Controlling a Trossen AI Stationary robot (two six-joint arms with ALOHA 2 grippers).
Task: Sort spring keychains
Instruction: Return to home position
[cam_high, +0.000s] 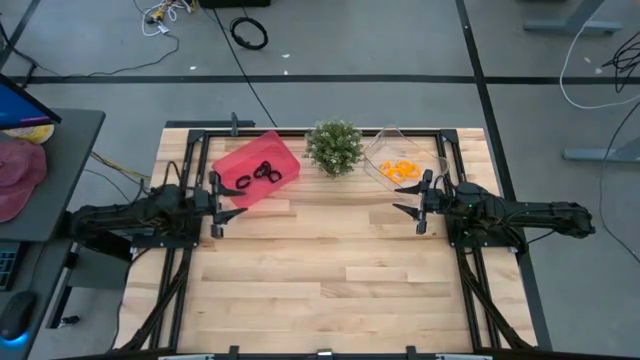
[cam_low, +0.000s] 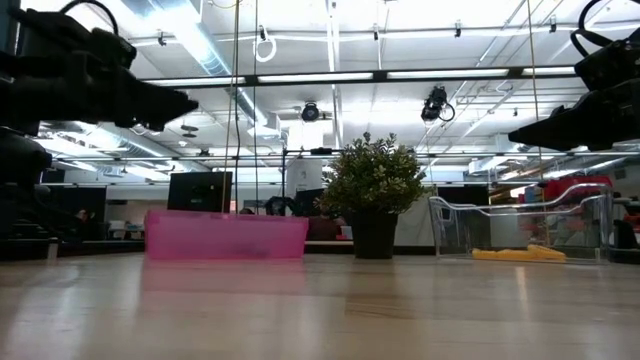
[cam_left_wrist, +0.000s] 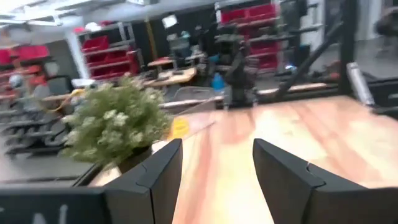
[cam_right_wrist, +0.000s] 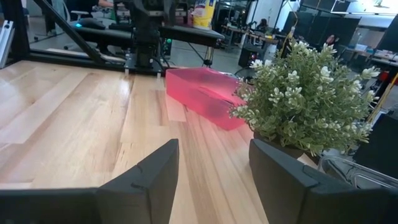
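Note:
Black spring keychains (cam_high: 258, 175) lie in a pink tray (cam_high: 285, 150) at the table's far left. Orange spring keychains (cam_high: 400, 170) lie in a clear tray (cam_high: 385, 140) at the far right; in the low view they show as a yellow-orange heap (cam_low: 520, 254). My left gripper (cam_high: 222, 203) is open, level, just near of the pink tray, pointing toward the table's middle. My right gripper (cam_high: 415, 203) is open and level beside the clear tray, facing the left one. Both wrist views show open fingers, with nothing between those of the left (cam_left_wrist: 217, 180) or the right (cam_right_wrist: 214, 180).
A potted plant (cam_high: 334, 147) stands between the two trays at the far edge. The wide wooden tabletop (cam_high: 330, 270) spreads toward the near edge. Black frame rails (cam_high: 180, 290) run along both sides.

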